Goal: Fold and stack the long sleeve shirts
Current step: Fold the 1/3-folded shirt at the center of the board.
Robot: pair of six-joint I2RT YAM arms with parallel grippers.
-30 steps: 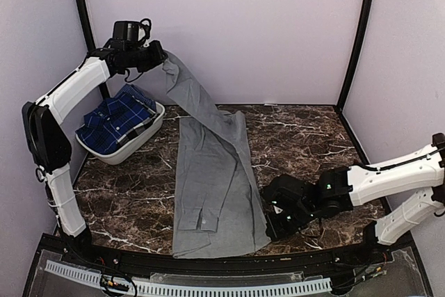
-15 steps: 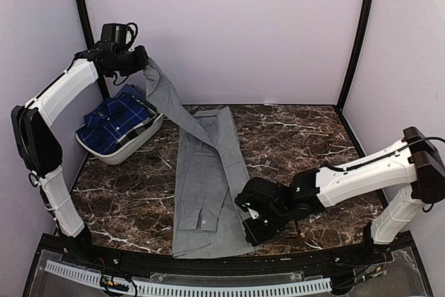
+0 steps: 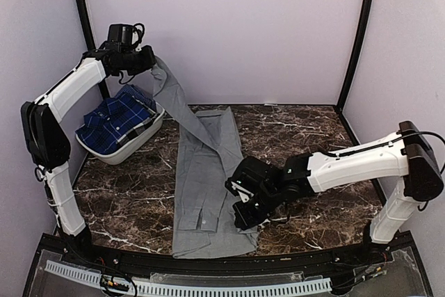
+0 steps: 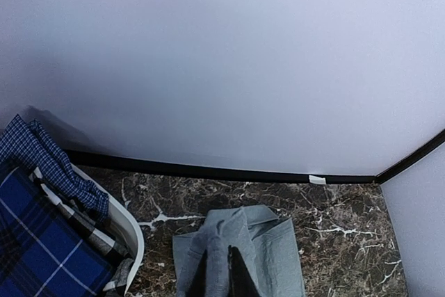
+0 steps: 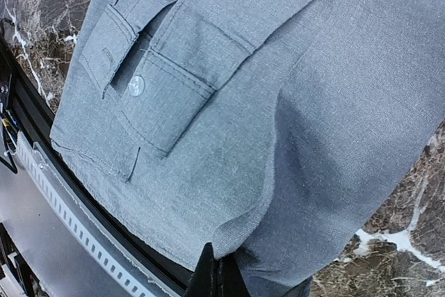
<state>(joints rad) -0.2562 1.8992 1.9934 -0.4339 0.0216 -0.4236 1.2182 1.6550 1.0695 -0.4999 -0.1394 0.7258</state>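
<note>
The plain grey shirt (image 3: 205, 179) lies lengthwise on the marble table, collar at the back. My left gripper (image 3: 149, 60) is high at the back left, shut on the shirt's right shoulder edge, which hangs in a taut diagonal strip; in the left wrist view the grey shirt (image 4: 271, 248) shows below the left gripper (image 4: 229, 276). My right gripper (image 3: 240, 206) is low over the shirt's right hem, shut on a pinched fold of the grey shirt (image 5: 229, 137), as the right wrist view shows at the right gripper (image 5: 219, 276). The blue plaid shirt (image 3: 115, 123) lies crumpled in the basket.
A white oval basket (image 3: 151, 128) stands at the back left of the table and also shows in the left wrist view (image 4: 132, 234). Black frame posts (image 3: 354, 33) and pale walls close the cell. The table's near edge carries a perforated rail (image 3: 208, 289).
My right gripper has moved left over the shirt's right side, carrying the hem edge inward. My left gripper swung left with the shoulder edge, then came back slightly right.
</note>
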